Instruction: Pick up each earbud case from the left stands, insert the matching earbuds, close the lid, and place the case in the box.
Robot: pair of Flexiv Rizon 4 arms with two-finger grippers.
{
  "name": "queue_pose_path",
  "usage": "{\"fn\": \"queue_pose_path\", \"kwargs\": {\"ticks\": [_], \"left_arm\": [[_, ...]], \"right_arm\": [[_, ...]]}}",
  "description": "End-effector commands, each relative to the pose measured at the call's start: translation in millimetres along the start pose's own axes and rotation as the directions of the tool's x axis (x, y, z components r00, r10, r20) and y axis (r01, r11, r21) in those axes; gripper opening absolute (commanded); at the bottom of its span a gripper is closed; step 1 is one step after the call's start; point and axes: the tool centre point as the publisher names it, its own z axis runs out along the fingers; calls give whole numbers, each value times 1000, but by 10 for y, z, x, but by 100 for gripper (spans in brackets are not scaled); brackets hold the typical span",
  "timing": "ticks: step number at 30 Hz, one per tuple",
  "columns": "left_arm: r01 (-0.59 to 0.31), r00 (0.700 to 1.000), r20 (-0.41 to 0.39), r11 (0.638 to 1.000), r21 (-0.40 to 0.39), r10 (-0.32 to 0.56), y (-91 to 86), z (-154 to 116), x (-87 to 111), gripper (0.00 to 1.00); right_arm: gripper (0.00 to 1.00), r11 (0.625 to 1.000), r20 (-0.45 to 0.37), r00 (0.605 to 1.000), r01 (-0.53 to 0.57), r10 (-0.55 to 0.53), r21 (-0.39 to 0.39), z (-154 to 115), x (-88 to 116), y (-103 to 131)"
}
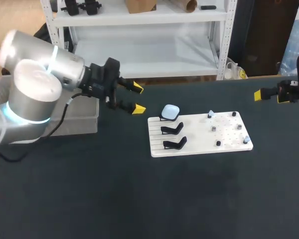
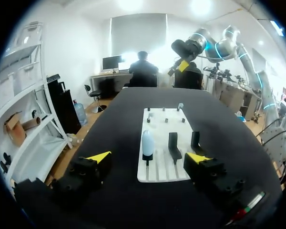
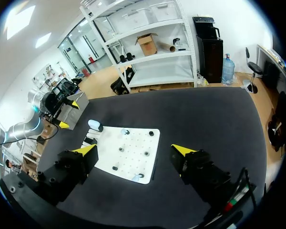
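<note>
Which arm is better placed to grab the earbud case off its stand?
Left. The left gripper hangs open close beside the earbud case; the right gripper is beyond the far end of the board.

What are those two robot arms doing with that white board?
Nothing is being held right now. The left claw hangs open just beside the white board, near the pale blue case sitting on the farthest stand. The other two stands are empty. Little earbuds sit on the board's other side. The right claw is open too, off to the side. A grey box sits by the left arm.
</note>
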Motion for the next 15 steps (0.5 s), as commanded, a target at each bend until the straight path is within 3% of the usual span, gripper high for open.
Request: {"fn": "queue_pose_path", "kwargs": {"ticks": [1, 13, 14, 15], "left_arm": [[21, 1000, -6, 999, 44, -21, 90, 181, 37, 93], [41, 999, 12, 998, 52, -42, -60, 407, 75, 74], [41, 999, 15, 998, 52, -42, -59, 426, 72, 67], [41, 999, 17, 998, 52, -42, -60, 438, 72, 54]], "right_arm": [[100, 1000, 0, 1000, 1, -1, -2, 5, 0, -8], [100, 1000, 0, 1000, 1, -1, -2, 5, 0, -8], [100, 1000, 0, 1000, 1, -1, -2, 5, 0, -8], [100, 1000, 0, 1000, 1, -1, -2, 5, 0, -8]]}}
